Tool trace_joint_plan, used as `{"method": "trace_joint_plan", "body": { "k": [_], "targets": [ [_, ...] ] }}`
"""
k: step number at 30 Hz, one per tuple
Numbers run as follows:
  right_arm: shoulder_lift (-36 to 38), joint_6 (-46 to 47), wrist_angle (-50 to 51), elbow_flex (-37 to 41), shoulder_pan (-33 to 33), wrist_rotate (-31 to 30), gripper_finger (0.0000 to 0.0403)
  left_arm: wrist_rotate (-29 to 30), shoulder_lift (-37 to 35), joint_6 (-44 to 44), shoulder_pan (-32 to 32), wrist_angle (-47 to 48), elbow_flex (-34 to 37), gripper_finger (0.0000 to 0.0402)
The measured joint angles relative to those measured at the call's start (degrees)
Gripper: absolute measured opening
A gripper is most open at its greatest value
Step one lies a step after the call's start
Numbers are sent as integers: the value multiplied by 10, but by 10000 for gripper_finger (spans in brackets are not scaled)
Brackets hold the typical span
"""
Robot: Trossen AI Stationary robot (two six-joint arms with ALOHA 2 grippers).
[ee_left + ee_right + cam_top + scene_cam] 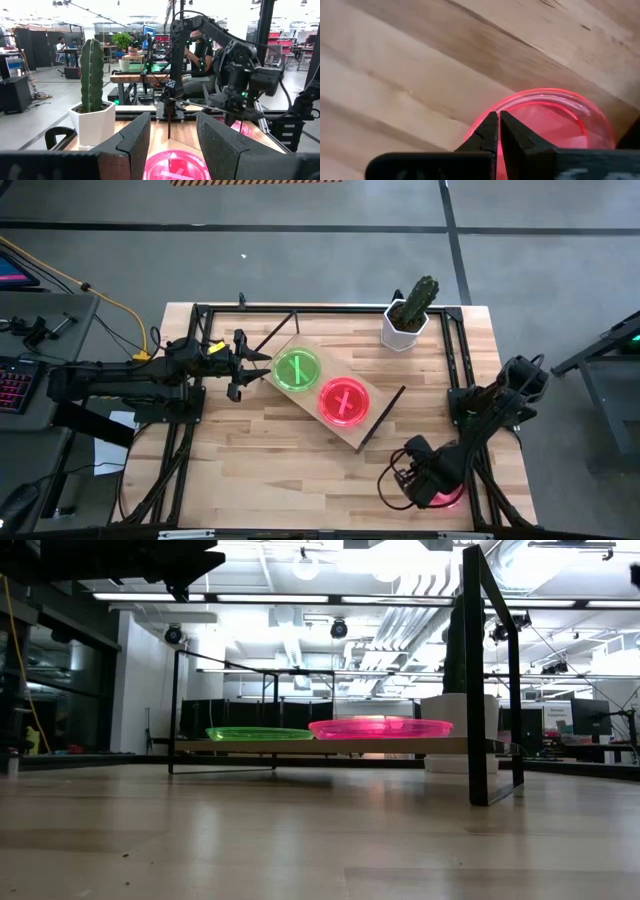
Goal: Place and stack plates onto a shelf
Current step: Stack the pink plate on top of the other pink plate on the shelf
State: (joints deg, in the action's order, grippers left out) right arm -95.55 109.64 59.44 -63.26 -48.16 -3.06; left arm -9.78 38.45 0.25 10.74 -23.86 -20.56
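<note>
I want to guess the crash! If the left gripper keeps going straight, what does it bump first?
Probably the right arm across the table; the left gripper, jaws open, points level over the plates towards it.

Left gripper (262, 366) reaches level with jaws apart; right gripper (432, 492) points down, jaws closed.

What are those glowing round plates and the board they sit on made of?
The round pink-red plate and the round green plate look like translucent glossy plastic: light glows through them and their rims shine. The rectangular light board of the shelf looks like pale unvarnished wood, going by its matte grain, and it rests on a thin dark frame, probably metal wire.
</note>
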Motion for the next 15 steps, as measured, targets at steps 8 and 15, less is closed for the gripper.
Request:
{"method": "trace_joint_plan", "body": {
  "k": [8,15],
  "targets": [
    [0,59,-81,44,1,1,0,0,0,18,0,0,0,152],
    [0,61,-92,45,9,-1,19,0,0,19,0,0,0,152]
  ]
}}
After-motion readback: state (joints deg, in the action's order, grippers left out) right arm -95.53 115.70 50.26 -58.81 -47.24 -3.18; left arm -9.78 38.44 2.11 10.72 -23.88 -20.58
